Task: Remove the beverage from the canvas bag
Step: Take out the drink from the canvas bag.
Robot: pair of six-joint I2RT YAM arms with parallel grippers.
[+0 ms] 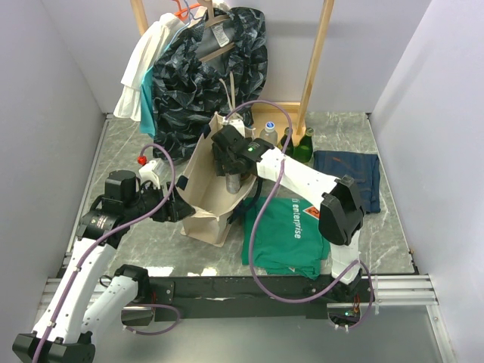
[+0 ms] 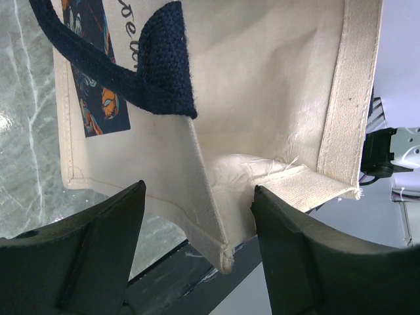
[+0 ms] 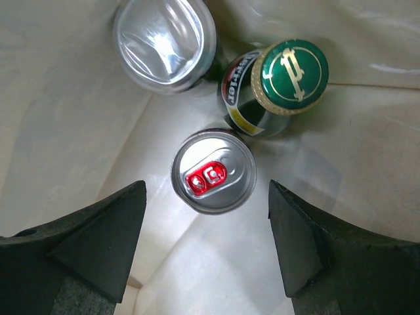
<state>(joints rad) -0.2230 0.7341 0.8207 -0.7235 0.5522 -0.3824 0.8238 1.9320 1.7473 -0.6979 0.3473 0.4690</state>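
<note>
just beside the canvas bag (image 1: 198,180), a green shirt (image 1: 281,240) reads "enterprise".

Cream canvas bag (image 1: 203,215) stands open. Inside it a red-tabbed can (image 3: 213,172) stands upright, with a green-capped bottle (image 3: 289,71) at two o'clock and a second can (image 3: 164,41) at eleven.

Looking straight down into the canvas bag (image 3: 59,131), a can with a red tab (image 3: 213,172) shows up right between the right gripper (image 3: 207,187)'s spread-apart fingers. A green-capped bottle (image 3: 289,72) and a silver-topped can (image 3: 164,41) stand just beside it.
</note>
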